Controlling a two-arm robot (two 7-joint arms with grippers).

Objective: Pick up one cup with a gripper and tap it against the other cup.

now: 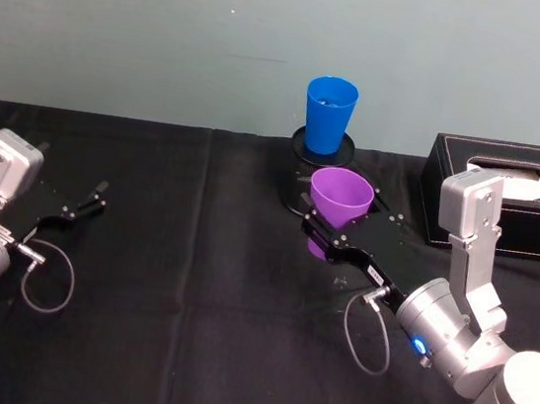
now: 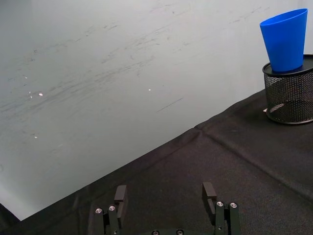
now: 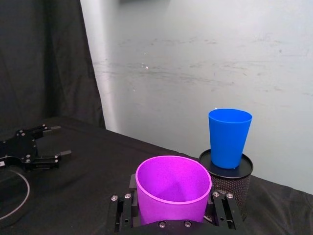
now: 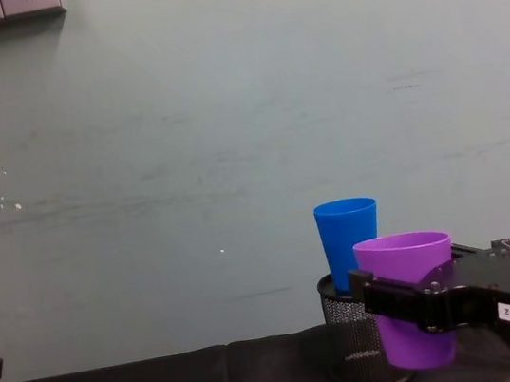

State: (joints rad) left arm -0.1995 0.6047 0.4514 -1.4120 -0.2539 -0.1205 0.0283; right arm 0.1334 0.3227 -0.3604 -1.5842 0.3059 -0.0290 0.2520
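My right gripper point(image 1: 318, 230) is shut on the purple cup point(image 1: 339, 201), holding it upright and lifted off the black table. From the chest the purple cup point(image 4: 409, 298) hangs in the black fingers just right of the blue cup point(image 4: 349, 242). The blue cup point(image 1: 328, 114) stands upright on an upturned black mesh holder point(image 1: 322, 149) at the back of the table, a little beyond the purple cup point(image 3: 173, 188). A small gap separates the two cups. In the right wrist view the blue cup point(image 3: 229, 137) stands further off than the purple one. My left gripper point(image 1: 89, 200) rests open at the far left.
A black tissue box point(image 1: 510, 194) sits at the back right, close to my right arm. The mesh holder point(image 2: 289, 93) carries the blue cup point(image 2: 285, 39) in the left wrist view. A pale wall runs behind the table. Black cloth point(image 1: 190, 281) covers the table.
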